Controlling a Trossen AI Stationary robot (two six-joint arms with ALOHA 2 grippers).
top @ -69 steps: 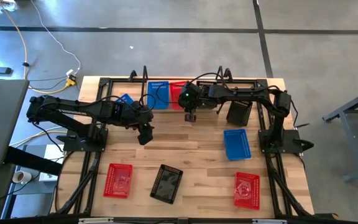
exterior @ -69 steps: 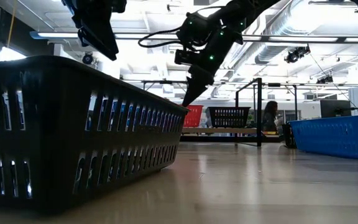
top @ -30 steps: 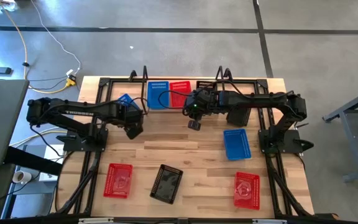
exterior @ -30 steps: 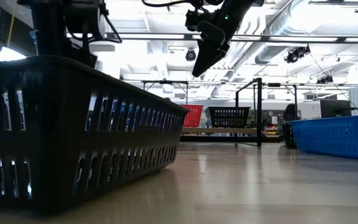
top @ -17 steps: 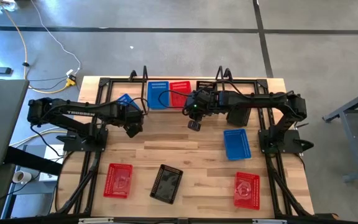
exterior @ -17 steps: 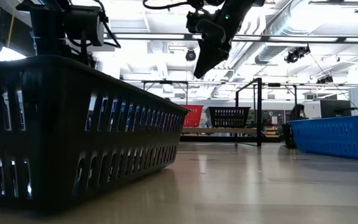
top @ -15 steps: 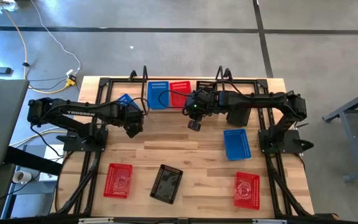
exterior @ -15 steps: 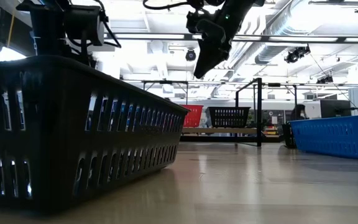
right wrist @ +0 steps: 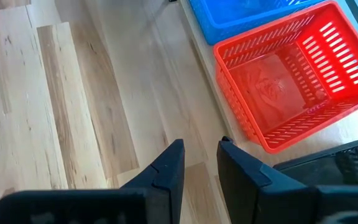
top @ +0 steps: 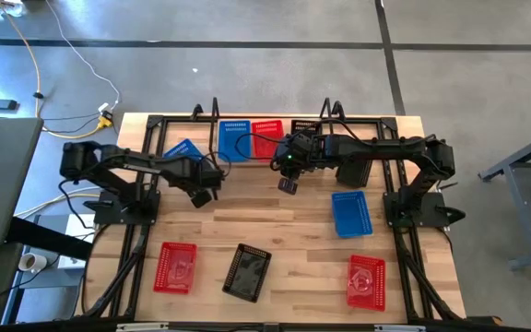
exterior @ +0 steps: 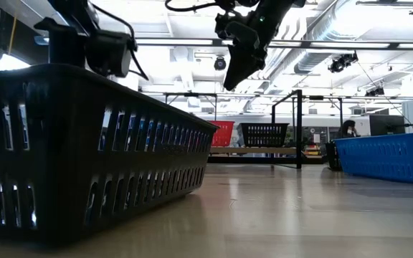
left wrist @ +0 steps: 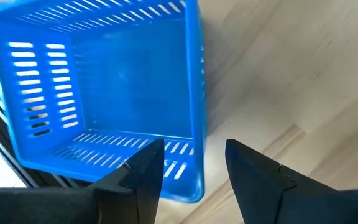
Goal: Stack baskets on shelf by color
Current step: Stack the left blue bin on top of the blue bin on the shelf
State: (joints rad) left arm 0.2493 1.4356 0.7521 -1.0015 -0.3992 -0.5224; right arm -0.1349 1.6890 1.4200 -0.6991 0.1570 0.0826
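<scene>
On the shelf (top: pixel 267 122) at the far edge stand a blue basket (top: pixel 235 139), a red basket (top: pixel 267 137) and a black basket (top: pixel 304 127). Another blue basket (top: pixel 184 150) (left wrist: pixel 104 87) sits askew on the table by the shelf's left upright. My left gripper (top: pixel 202 194) (left wrist: pixel 191 171) hovers open just to the near-right of it, its fingers over the basket's corner. My right gripper (top: pixel 286 184) (right wrist: pixel 201 171) hangs above bare wood in front of the shelf, a little open and holding nothing. Its wrist view shows the red basket (right wrist: pixel 297 74).
Loose on the table are a black basket (top: pixel 353 166) under the right arm, a blue basket (top: pixel 351 212), a red basket (top: pixel 366 281), another red basket (top: pixel 175 267) and a black basket (top: pixel 247 272) that fills the low view's left (exterior: pixel 84 150). Bare planks lie mid-table.
My left arm has swung so that its gripper has shifted a little toward the table's left, staying close to the loose blue basket. The right arm has risen and shifted a little and no basket has moved.
</scene>
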